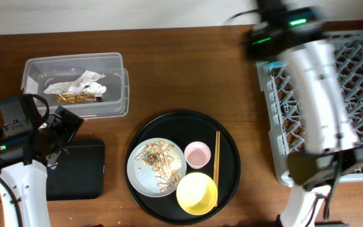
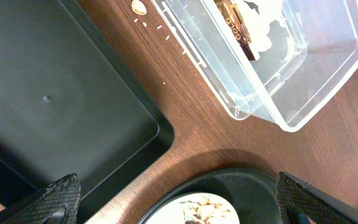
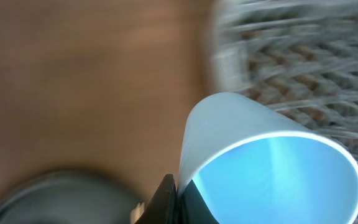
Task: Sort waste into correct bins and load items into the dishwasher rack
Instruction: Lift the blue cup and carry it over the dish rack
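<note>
Closest to us, the light-blue cup (image 3: 272,168) faces mouth-first toward the wrist camera, rim pinched in our right gripper (image 3: 178,200); our left gripper (image 2: 179,208) gapes wide, empty.

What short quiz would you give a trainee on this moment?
1. True or false: the crumpled white-and-gold snack wrapper lies in the clear rectangular plastic tub.
2. The food scraps sit on: A) the grey round plate, B) the yellow bowl, C) the shallow black rectangular tray.
3. Which gripper holds the small light-blue cup?
Key: 1 true; 2 A; 3 the right gripper.
</note>
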`<action>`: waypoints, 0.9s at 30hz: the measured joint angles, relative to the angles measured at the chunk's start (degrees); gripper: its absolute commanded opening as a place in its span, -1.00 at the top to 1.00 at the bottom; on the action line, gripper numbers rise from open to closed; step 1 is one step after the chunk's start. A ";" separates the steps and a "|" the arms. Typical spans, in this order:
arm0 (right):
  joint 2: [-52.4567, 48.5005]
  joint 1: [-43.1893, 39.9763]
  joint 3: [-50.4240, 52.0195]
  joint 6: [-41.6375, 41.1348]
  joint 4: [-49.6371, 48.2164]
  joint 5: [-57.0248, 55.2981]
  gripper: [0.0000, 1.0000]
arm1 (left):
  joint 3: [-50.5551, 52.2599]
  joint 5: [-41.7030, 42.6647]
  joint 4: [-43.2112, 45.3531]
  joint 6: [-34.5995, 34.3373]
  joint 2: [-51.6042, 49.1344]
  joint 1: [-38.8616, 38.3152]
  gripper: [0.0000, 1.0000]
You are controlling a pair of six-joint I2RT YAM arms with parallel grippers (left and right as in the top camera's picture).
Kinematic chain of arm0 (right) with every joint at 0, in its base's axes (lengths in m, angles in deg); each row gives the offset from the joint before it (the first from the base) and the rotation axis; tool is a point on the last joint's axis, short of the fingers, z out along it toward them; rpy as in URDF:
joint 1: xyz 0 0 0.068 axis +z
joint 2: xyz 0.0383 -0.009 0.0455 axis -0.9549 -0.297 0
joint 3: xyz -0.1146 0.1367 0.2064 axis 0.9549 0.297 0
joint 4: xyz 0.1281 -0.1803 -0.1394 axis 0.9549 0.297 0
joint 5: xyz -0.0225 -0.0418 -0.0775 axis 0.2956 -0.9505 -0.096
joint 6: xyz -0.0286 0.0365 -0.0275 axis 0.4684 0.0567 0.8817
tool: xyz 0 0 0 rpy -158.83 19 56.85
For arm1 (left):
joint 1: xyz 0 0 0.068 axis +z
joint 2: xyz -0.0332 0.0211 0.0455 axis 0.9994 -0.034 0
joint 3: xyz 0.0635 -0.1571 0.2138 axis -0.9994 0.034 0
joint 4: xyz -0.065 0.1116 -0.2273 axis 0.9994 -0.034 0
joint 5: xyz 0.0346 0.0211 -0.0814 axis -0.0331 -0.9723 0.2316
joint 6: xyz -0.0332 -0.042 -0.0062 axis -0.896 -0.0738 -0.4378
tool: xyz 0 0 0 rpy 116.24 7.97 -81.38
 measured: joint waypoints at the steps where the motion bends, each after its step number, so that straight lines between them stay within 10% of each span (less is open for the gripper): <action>1: -0.02 -5.25 -0.04 0.11 -0.74 1.09 0.92 | 0.00 0.00 0.02 0.00 0.00 0.00 -0.98; 12: -2.51 -47.01 4.81 19.21 -13.11 50.99 0.92 | 0.00 0.02 0.02 0.00 0.00 0.00 -0.98; 27: -27.19 -56.24 7.32 30.73 -24.39 93.22 0.92 | 0.00 0.00 0.00 0.00 0.00 0.00 -0.98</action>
